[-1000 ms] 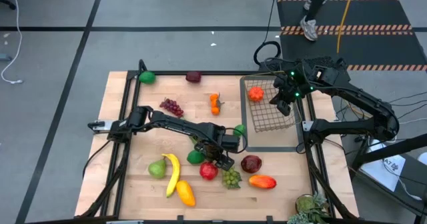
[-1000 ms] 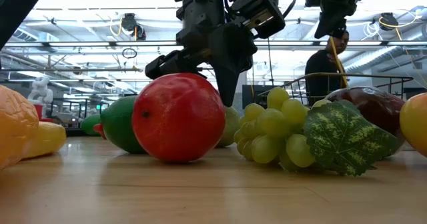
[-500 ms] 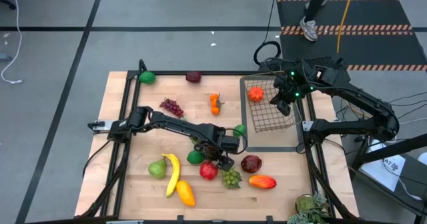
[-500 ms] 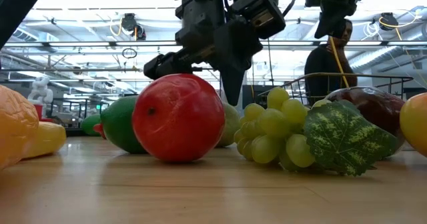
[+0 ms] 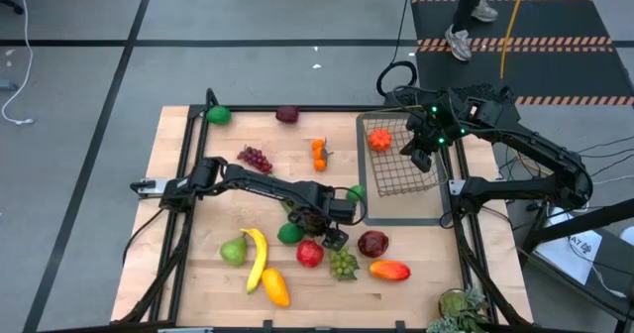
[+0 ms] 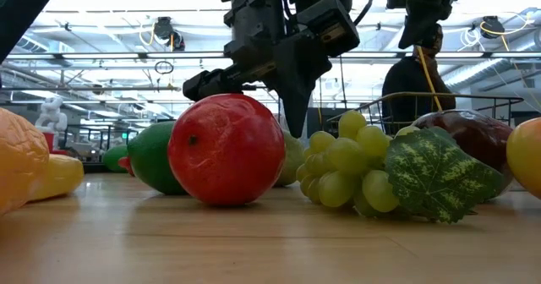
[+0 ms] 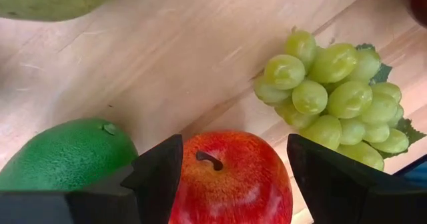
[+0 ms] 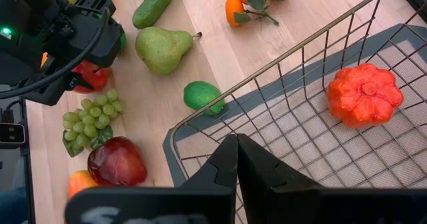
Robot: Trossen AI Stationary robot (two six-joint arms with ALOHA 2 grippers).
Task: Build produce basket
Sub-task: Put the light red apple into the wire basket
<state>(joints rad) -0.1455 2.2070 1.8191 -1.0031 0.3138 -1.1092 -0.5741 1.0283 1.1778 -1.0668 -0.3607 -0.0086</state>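
Red apple between spread left gripper fingers; right gripper clenched over basket.

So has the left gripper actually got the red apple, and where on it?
Not yet. The left gripper is open, its fingers straddling the red apple's sides near the stem. The right gripper, shut, holds nothing.

The wooden table carries scattered produce, the wire basket, and what looks like a dark tray frame.

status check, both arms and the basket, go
Left gripper jaws open astride red apple. Right gripper shut above basket. Green grapes close beside apple.
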